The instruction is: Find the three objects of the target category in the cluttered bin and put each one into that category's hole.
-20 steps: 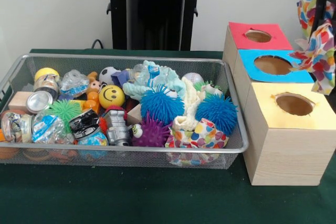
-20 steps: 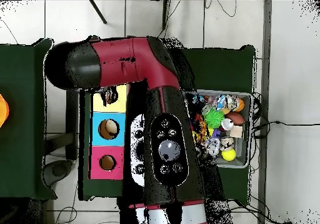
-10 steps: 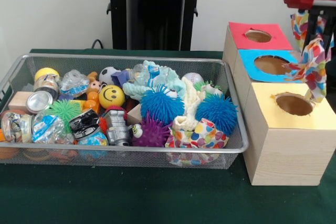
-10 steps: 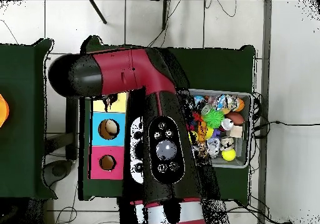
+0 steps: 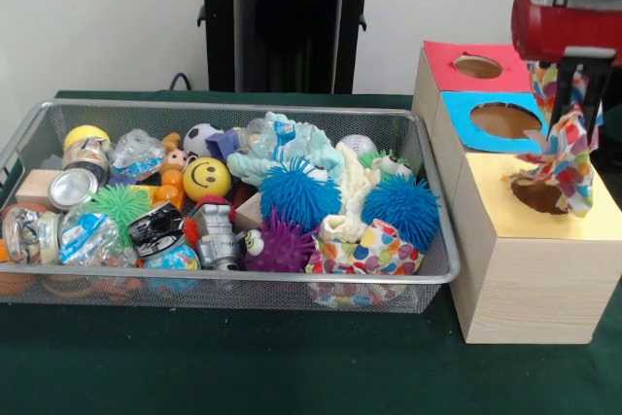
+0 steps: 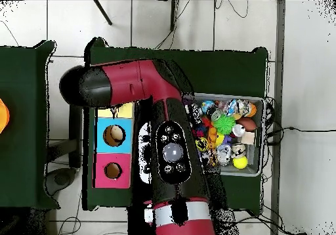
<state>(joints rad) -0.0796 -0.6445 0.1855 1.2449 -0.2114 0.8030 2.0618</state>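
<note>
The multicoloured patchwork cloth (image 5: 562, 148) hangs from the robot's gripper (image 5: 569, 80), its lower end now touching the rim of the round hole (image 5: 540, 194) in the yellow-topped wooden box (image 5: 535, 258). A second ago it dangled higher and further from this hole, beside the blue-topped box (image 5: 498, 123); it has since swung in over the yellow top and dropped. The gripper is pinched on the cloth's upper end, under the red arm housing (image 5: 564, 26). I judge this a delivery nearly done: the cloth needs only lowering a little more and letting go.

Beside the yellow-topped box sits the wire mesh bin (image 5: 224, 279), untouched over the last second. A second patchwork cloth (image 5: 374, 250) lies in the bin corner nearest the yellow-topped box, with a cream knitted cloth (image 5: 358, 196) just behind it and a pale blue cloth (image 5: 292, 143) further back. If soft cloths are the category, these look like the remaining candidates. Two blue spiky rubber balls (image 5: 301, 193) and a purple spiky ball (image 5: 282, 245) crowd against them and may catch on a grasp. The yellow smiley ball (image 5: 206, 179) and crushed metal can (image 5: 72, 188) lie well away, toward the bin's far end.

From overhead the arm hides part of the yellow top, the gripper and the cloth.
</note>
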